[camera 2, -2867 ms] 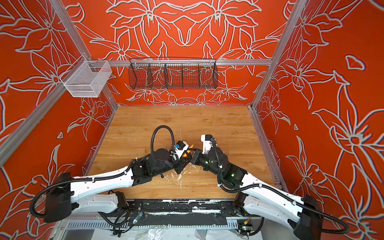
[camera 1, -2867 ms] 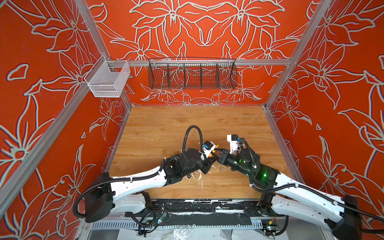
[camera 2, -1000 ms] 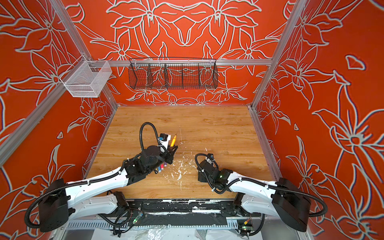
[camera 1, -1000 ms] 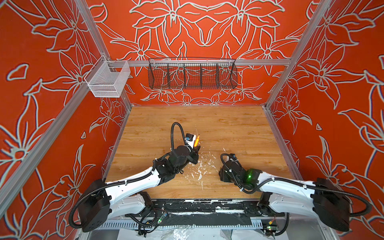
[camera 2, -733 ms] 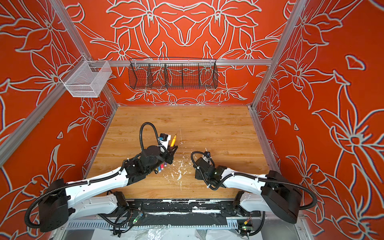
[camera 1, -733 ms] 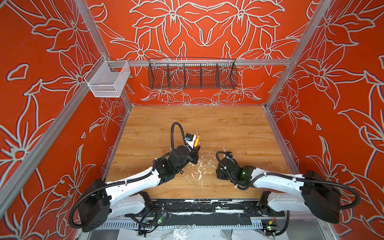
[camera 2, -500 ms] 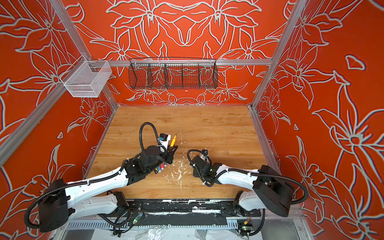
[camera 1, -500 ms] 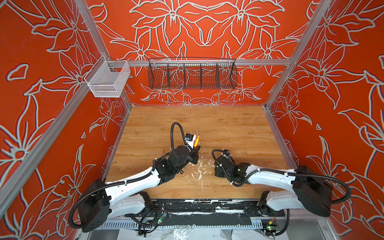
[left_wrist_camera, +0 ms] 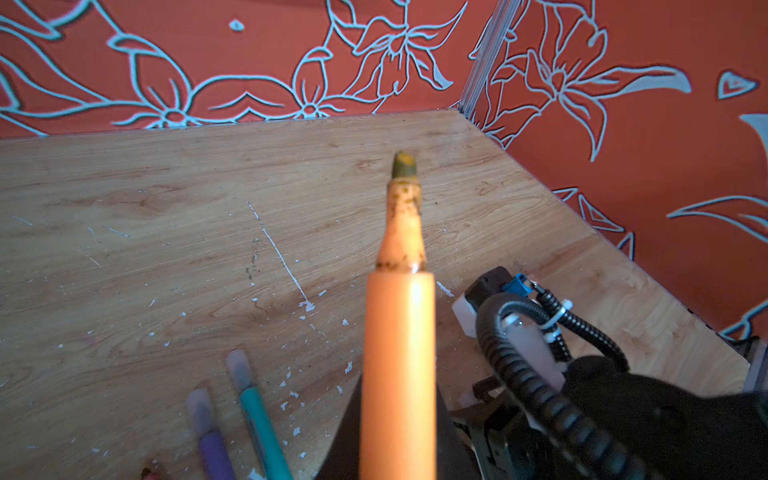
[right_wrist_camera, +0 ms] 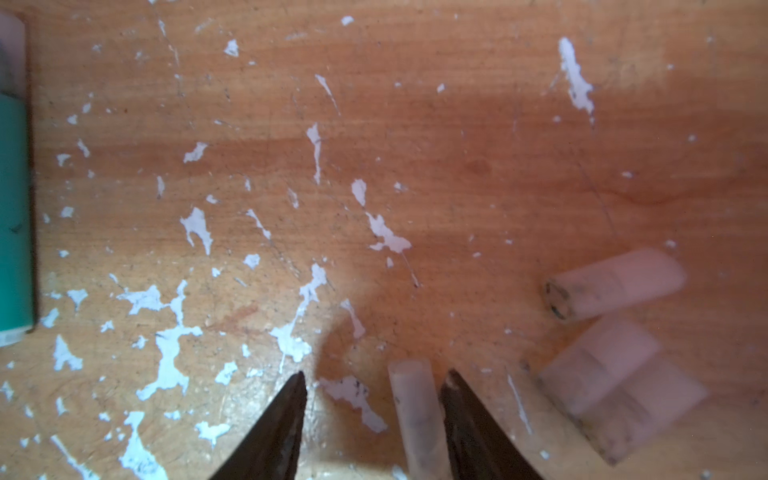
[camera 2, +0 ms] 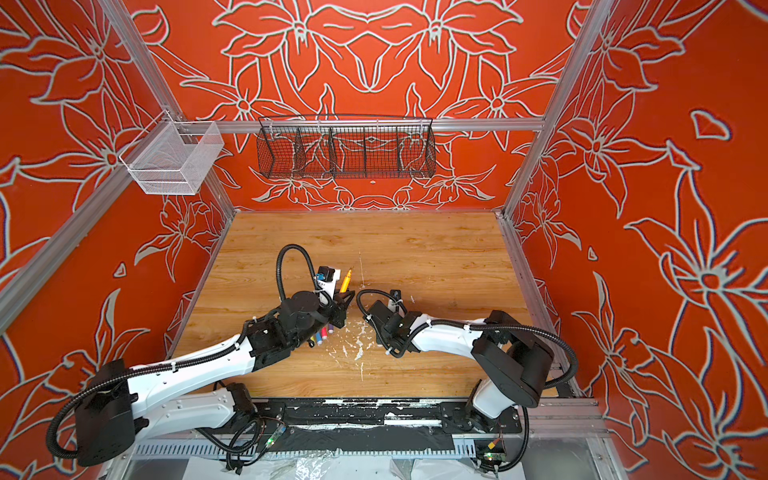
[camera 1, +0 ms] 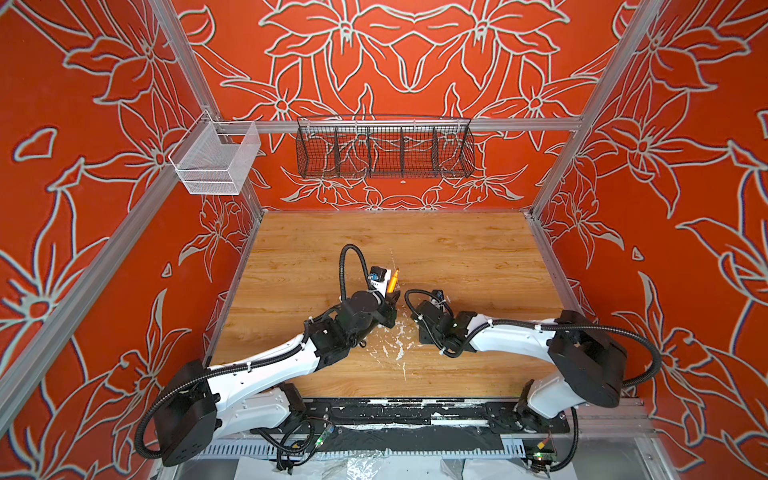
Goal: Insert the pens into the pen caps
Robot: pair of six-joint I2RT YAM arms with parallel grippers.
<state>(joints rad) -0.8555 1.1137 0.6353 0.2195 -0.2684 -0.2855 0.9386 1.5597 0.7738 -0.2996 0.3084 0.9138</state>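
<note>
Update: my right pincer (right_wrist_camera: 375,374) has dropped to the tabletop (right_wrist_camera: 498,166), jaws apart astride a clear cap (right_wrist_camera: 411,399), so capping's next; left pincer (camera 1: 390,297) stays clenched on the orange pen (left_wrist_camera: 399,353).

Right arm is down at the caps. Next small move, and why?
Probably close the right gripper on the cap: it lies between the open jaws, close to one finger, not yet pinched. The left gripper holds the orange pen, tip bare.

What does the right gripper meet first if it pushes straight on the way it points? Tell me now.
The right gripper straddles a clear cap on the wooden table; it would likely meet the table first, though depth is unclear.
</note>
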